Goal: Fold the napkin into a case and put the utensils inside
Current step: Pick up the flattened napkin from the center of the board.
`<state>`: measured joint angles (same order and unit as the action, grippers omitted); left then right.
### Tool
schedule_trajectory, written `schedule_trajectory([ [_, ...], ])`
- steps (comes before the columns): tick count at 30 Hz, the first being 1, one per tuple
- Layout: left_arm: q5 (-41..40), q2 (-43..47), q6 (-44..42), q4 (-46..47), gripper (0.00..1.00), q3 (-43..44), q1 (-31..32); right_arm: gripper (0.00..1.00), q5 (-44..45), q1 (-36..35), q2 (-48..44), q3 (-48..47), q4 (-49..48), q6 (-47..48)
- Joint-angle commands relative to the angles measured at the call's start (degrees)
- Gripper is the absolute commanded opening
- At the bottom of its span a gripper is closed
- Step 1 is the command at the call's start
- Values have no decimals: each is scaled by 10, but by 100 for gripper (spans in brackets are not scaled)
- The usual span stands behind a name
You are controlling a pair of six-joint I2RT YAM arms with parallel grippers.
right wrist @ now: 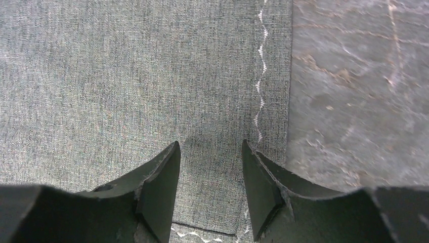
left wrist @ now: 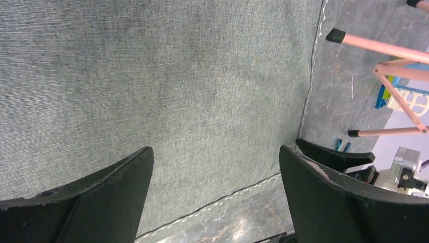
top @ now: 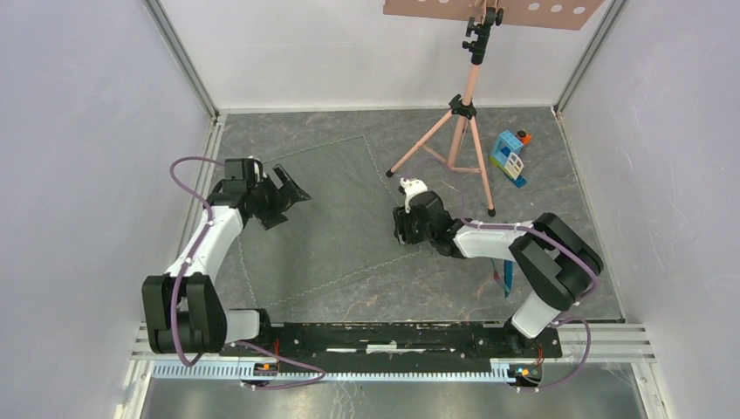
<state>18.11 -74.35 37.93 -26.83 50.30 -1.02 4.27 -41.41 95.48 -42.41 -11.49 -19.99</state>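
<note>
On grey floor, napkin (top: 332,218) flat, right hand (right wrist: 210,167) pinching its edge

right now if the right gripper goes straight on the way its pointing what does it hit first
Most likely the napkin: the right gripper points down at the cloth near its stitched edge, nothing visibly between.

I see the napkin (top: 327,223) spread flat on the grey marbled floor, a dark grey woven square turned like a diamond, its pale stitched line running just inside the hem. From the table's centre it reaches toward 12 o'clock and 9 o'clock. Its 3 o'clock corner shows a small pucker in my right wrist view (right wrist: 152,91). The utensils (top: 506,278), slim and blue, lie near 4 o'clock, mostly hidden, apart from the cloth.
</note>
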Motion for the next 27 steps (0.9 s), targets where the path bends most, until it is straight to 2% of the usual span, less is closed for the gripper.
schedule_trajectory([
  [1,7,40,-38,-37,100,2,22,55,40,6,-26,34,77,-9],
  [9,3,105,-82,-100,100,-9,41,69,12,-42,-102,-12,139,25],
  [11,-11,111,-75,-98,100,-23,42,77,-7,-46,-115,-15,137,14],
  [14,-5,85,-51,-83,100,-38,41,77,-11,-45,-114,-23,124,-3],
  [18,-41,60,16,-66,100,-63,41,75,-1,-44,-110,-33,119,-30],
  [21,-113,54,71,-110,100,-80,42,77,35,-31,-125,-30,143,-75],
  [24,-129,47,113,-132,100,-112,42,89,92,-16,-137,-37,202,-149],
  [27,-156,52,149,-137,100,-151,41,90,141,-15,-119,-90,333,-248],
])
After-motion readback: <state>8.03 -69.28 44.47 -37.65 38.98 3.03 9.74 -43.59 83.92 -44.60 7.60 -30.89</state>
